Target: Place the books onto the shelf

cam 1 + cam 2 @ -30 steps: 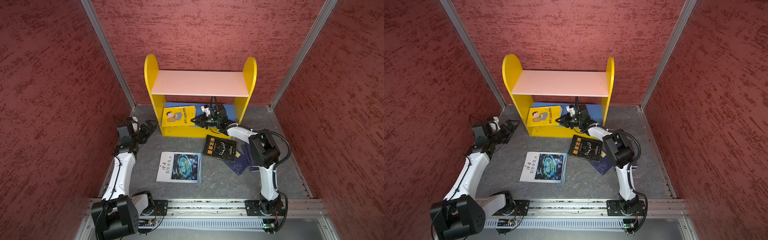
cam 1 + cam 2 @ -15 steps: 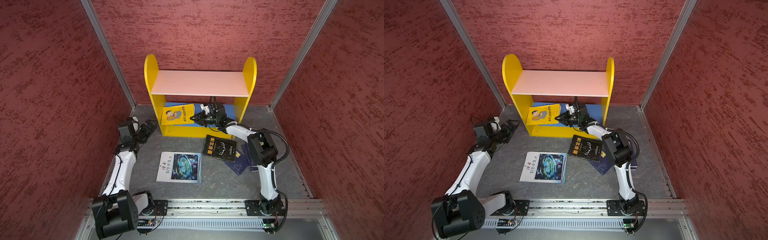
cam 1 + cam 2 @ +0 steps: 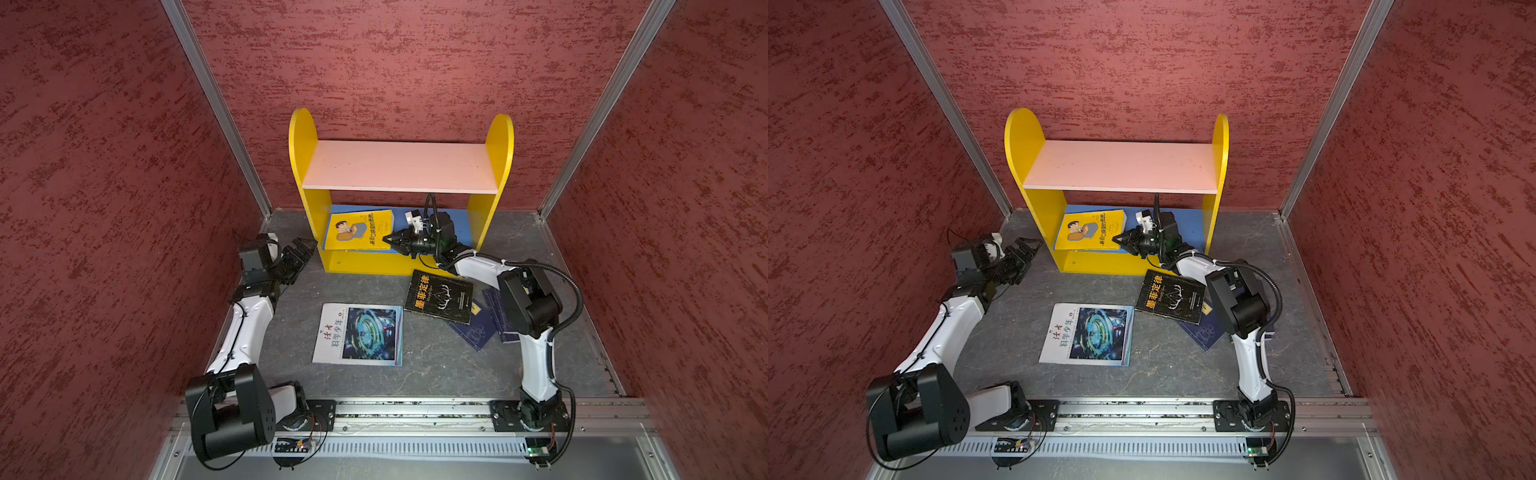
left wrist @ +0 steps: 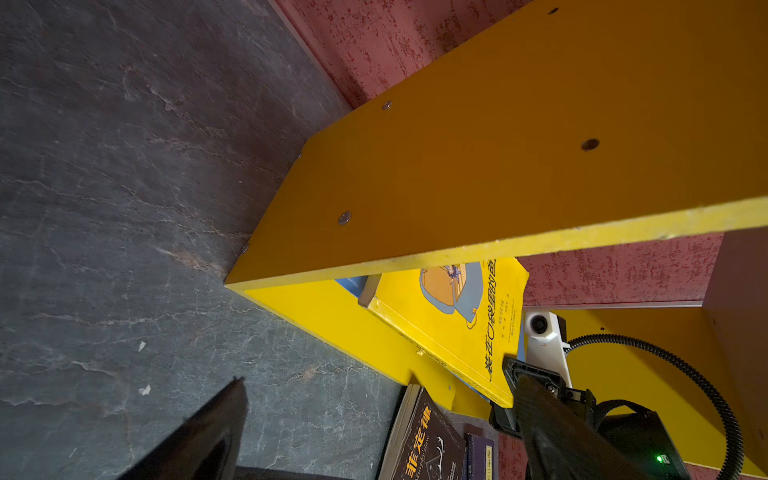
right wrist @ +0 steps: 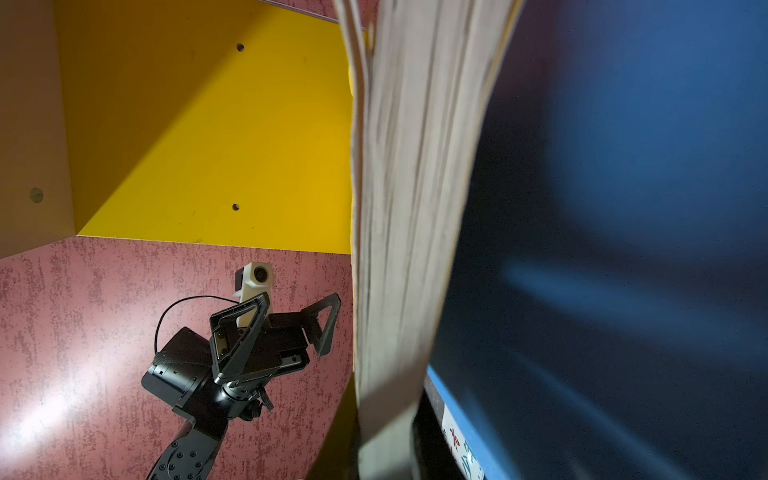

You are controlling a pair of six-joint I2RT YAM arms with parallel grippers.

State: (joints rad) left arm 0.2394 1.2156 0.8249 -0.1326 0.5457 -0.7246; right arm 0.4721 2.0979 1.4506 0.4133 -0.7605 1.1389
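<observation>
Left gripper (image 3: 308, 245), fingers spread, has edged nearer the shelf (image 3: 301, 166); right gripper (image 3: 390, 242) still pinches the yellow book (image 3: 359, 230), tilted on the lower board (image 3: 462, 226), so the first book looks nearly placed

In both top views the right arm's elbow (image 3: 528, 299) and the black book (image 3: 440, 296) cover much of the two navy books (image 3: 476, 334). The right half of the right wrist view is filled by the yellow book's (image 5: 407, 208) page edges and the blue lower board (image 5: 623, 166), both blurred (cover out of sight). In the left wrist view the shelf's side panel (image 4: 498, 145) hides part of that cover, and the picture's edge cuts off the black book.
</observation>
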